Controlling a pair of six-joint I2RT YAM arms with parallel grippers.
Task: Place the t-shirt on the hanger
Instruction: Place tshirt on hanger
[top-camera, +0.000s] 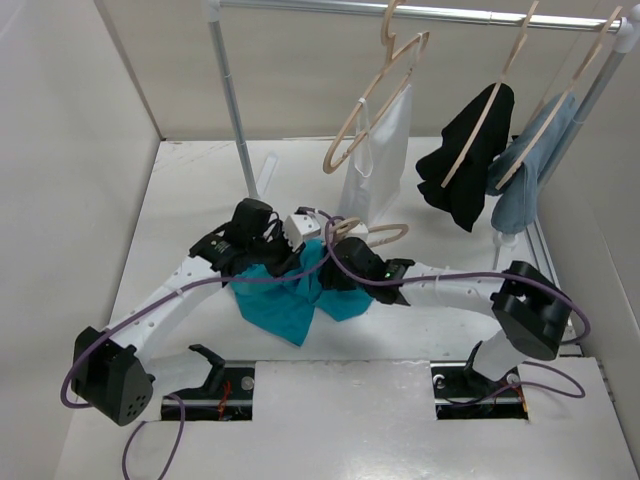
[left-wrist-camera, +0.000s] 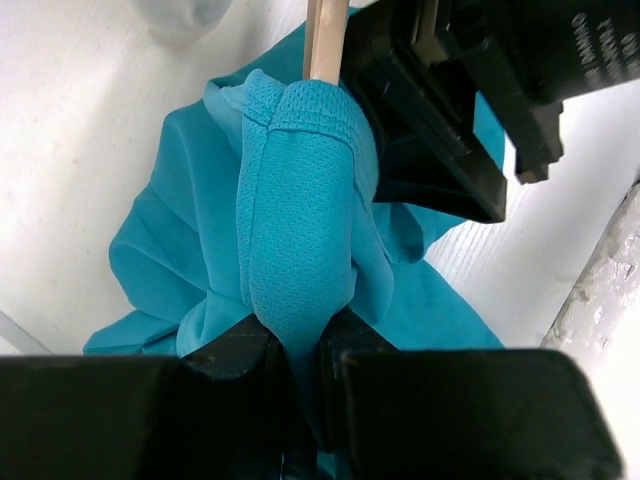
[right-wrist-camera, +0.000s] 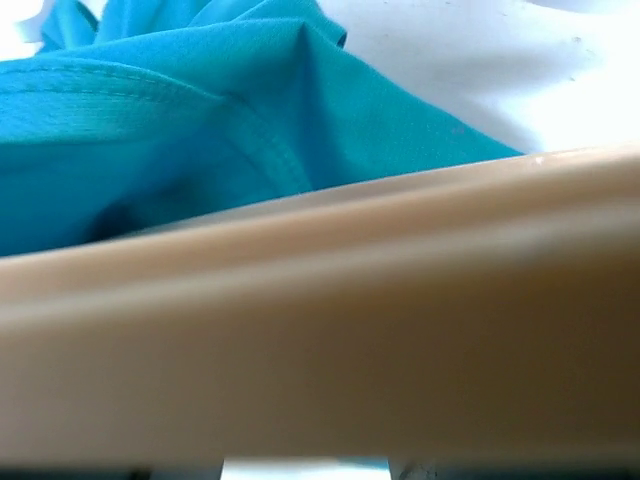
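The teal t-shirt (top-camera: 290, 300) lies bunched on the white table between the two arms. My left gripper (top-camera: 280, 258) is shut on a fold of the t-shirt (left-wrist-camera: 300, 200), and the cloth bulges up out of the jaws (left-wrist-camera: 300, 350). The pale wooden hanger (top-camera: 385, 235) lies low over the table at the shirt's far right, and one end (left-wrist-camera: 326, 40) pokes into the held fold. My right gripper (top-camera: 342, 265) sits at the hanger beside the shirt. In the right wrist view the hanger bar (right-wrist-camera: 350, 330) fills the frame and hides the fingers, with teal cloth (right-wrist-camera: 200, 120) behind it.
A clothes rack stands at the back, with its pole (top-camera: 235, 100) and top rail (top-camera: 420, 12). On it hang a white cloth (top-camera: 385, 160) on a wooden hanger, a black garment (top-camera: 470, 165) and a grey-blue cloth (top-camera: 525, 190). White walls close in the left and back.
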